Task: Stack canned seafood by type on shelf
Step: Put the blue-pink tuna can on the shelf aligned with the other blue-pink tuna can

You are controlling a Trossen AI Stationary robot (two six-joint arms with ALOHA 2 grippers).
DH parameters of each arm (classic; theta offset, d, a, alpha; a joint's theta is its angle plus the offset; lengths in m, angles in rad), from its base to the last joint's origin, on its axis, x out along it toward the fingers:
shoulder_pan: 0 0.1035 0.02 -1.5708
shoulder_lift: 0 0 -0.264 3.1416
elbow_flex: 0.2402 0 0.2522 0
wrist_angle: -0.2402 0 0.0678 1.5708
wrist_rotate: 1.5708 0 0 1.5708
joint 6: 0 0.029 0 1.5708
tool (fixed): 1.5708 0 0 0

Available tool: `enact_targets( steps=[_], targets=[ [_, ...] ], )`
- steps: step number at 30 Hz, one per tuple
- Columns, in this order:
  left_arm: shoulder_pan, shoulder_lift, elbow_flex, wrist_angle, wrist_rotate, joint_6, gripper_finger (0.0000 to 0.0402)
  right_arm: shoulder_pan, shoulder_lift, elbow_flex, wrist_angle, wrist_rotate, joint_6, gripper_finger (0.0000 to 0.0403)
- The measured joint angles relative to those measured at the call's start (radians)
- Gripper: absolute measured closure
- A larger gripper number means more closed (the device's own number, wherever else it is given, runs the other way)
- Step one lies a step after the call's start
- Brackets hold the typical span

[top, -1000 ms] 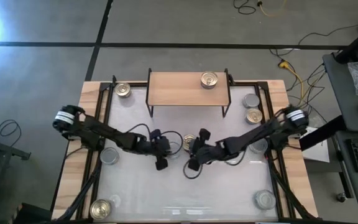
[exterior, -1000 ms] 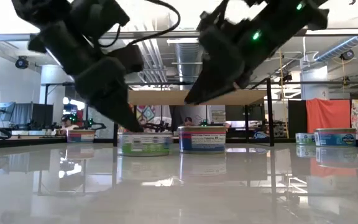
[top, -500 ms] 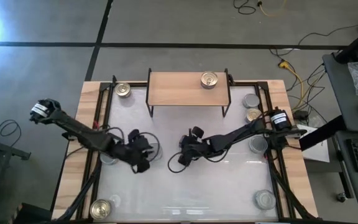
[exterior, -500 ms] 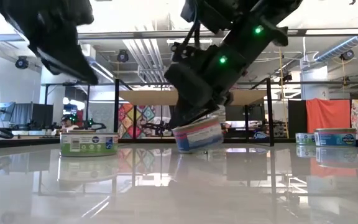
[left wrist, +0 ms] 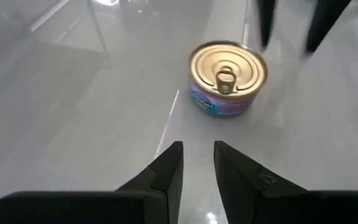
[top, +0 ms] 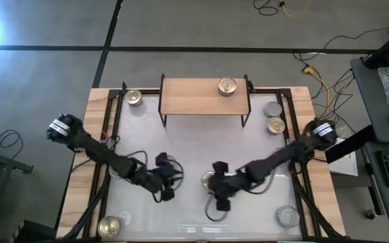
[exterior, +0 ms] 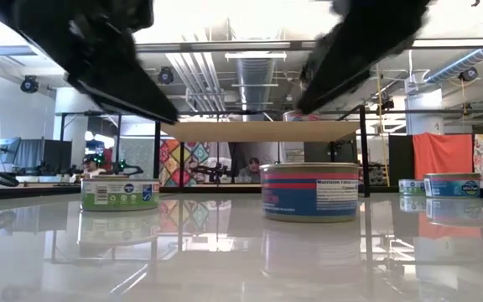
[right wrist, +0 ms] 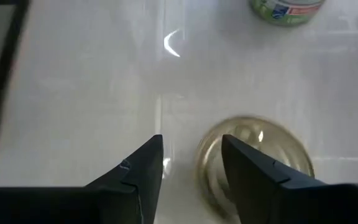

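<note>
The shelf [top: 194, 98] stands at the table's far side, with one gold-topped can [top: 227, 86] on its right end. A gold pull-ring can with a blue and red label [top: 209, 179] [exterior: 310, 191] [left wrist: 227, 78] stands flat on the table near the middle. My right gripper [top: 216, 190] [right wrist: 191, 162] hangs open just above this can, at its near side. My left gripper [top: 175, 181] [left wrist: 197, 162] points at it from the left, a narrow empty gap between its fingers. A green-labelled can [exterior: 120, 193] [right wrist: 284, 9] stands farther left.
Loose cans stand around the table: one at the far left [top: 134, 98], two at the far right [top: 273, 109] [top: 275, 125], and one at each near corner [top: 110, 225] [top: 287, 216]. Black rails [top: 111, 142] run along both table sides. The near middle is bare.
The blue-labelled can stood beside the green one; half a second ago it was tilted under my right gripper. It now stands flat, nearer the near edge. My right gripper went with it, then rose off. My left gripper swung left and nearward, and the green can slid left.
</note>
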Motion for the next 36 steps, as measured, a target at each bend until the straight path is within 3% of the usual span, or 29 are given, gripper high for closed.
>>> enact_targets(
  steps=[6,12,18,24,28,32,36],
  targets=[
    [0.067,0.159,0.149,-0.034,0.045,0.164,0.0326,0.099,-0.016,-0.014,-0.156,0.089,0.167,0.0228],
    [0.195,0.241,0.217,-0.077,0.144,0.262,0.0326,0.088,0.058,-0.055,-0.18,0.154,0.28,0.0217],
    [0.227,0.288,0.22,0.024,0.29,0.279,0.0326,0.033,0.086,-0.064,-0.184,0.245,0.243,0.0213],
    [0.16,0.291,0.218,0.022,0.343,0.227,0.0326,-0.038,0.061,-0.065,-0.21,0.319,0.115,0.0213],
    [0.109,0.245,0.217,-0.119,0.327,0.157,0.0326,-0.058,0.042,-0.069,-0.234,0.335,0.084,0.0208],
    [0.058,0.195,0.214,-0.308,0.234,0.05,0.0326,0.009,0.022,-0.106,-0.238,0.315,0.041,0.0206],
    [0.037,0.18,0.183,-0.279,0.178,0.015,0.0326,0.085,0.01,-0.16,-0.212,0.315,0.107,0.0205]
  ],
)
